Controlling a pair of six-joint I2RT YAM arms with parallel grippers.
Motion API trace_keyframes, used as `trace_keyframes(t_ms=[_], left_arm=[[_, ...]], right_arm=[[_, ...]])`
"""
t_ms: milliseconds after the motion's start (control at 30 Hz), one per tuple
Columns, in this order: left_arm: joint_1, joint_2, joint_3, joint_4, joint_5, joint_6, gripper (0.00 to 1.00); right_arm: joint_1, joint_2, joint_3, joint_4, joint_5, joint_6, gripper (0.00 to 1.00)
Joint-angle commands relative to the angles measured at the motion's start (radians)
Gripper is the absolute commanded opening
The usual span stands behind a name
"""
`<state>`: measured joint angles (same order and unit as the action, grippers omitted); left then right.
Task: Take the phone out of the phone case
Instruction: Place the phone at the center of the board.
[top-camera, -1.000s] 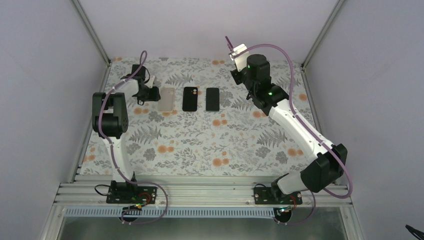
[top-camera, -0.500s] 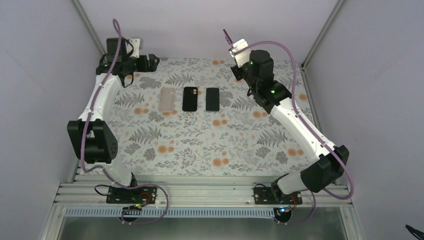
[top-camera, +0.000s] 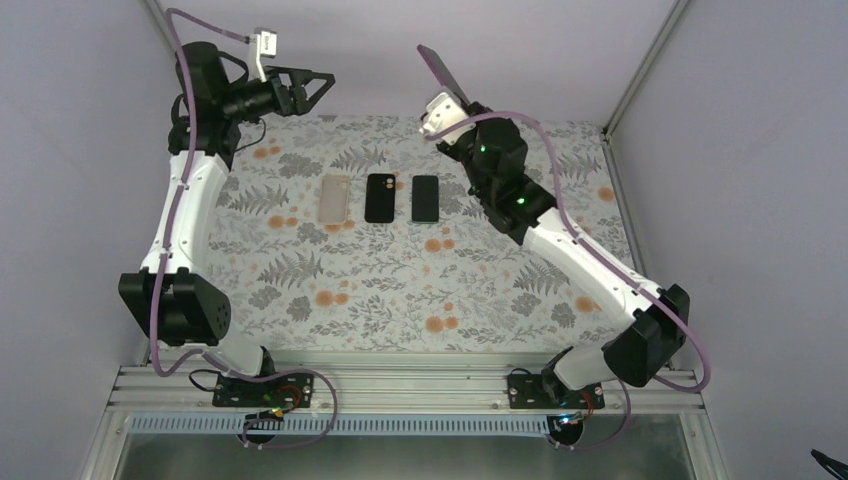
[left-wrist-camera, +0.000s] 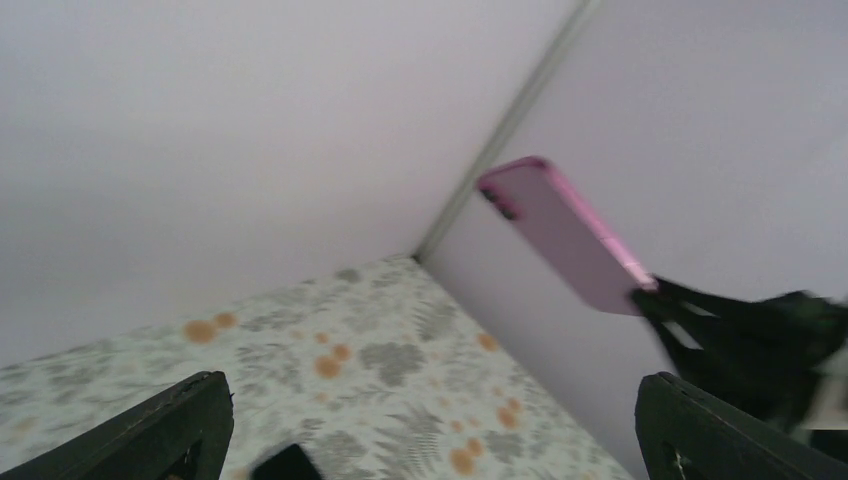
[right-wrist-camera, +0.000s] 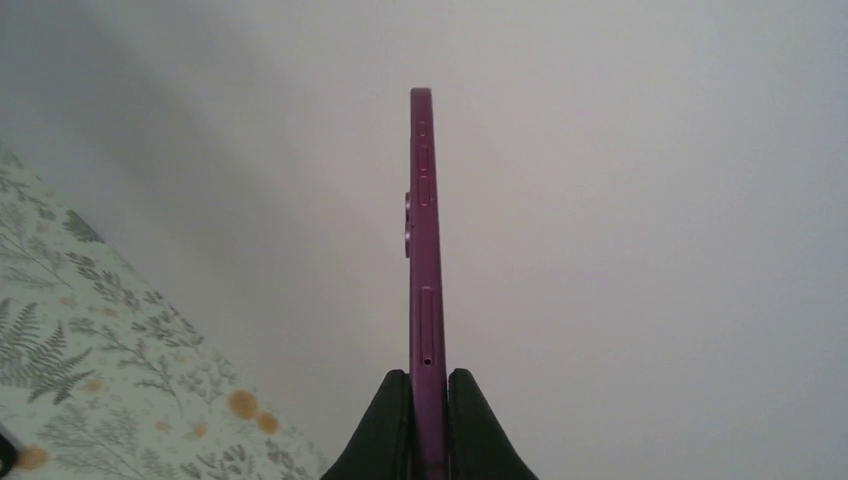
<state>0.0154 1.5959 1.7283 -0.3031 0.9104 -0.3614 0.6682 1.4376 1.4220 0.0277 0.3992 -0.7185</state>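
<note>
Right gripper (right-wrist-camera: 428, 388) pinches the pink phone (right-wrist-camera: 422, 250), raised high — left gripper (top-camera: 322, 87) spread wide.

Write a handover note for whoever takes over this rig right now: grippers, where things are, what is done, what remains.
Right gripper: jaws shut on the pink cased phone, held in the air.
Left gripper: jaws open, empty, raised, facing it.
On the table: clear case, black slab, second black slab, in a row.
Done: pink phone lifted.
Left: pull the phone out of its case.
</note>
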Motion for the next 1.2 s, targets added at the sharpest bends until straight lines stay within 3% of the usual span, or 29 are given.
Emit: trace_keyframes(t_ms=[0,167,567,900,1167], left_arm=[[0.001,-0.042,-0.083,0.251,0.243,-0.247,1.0],[-0.003,-0.058,-0.18,0.45,0.325,-0.433,1.0],[-0.063,-0.092,-0.338,0.44,0.306,-0.454,0.91],[-0.096,-0.079,-0.44,0.434,0.282,-0.482,0.79],[-0.123,-0.068,-0.469,0.449,0.281,-0.49,0.61]], right_arm=[[0.059,-0.02,-0.1,0.303,0.146,-0.26,0.04],[0.117,-0.024,-0.211,0.509,0.197,-0.45,0.04],[0.278,-0.037,-0.451,0.811,0.242,-0.753,0.04],[0.366,-0.026,-0.551,0.918,0.25,-0.883,0.04],[0.384,-0.009,-0.597,0.974,0.25,-0.926,0.04]])
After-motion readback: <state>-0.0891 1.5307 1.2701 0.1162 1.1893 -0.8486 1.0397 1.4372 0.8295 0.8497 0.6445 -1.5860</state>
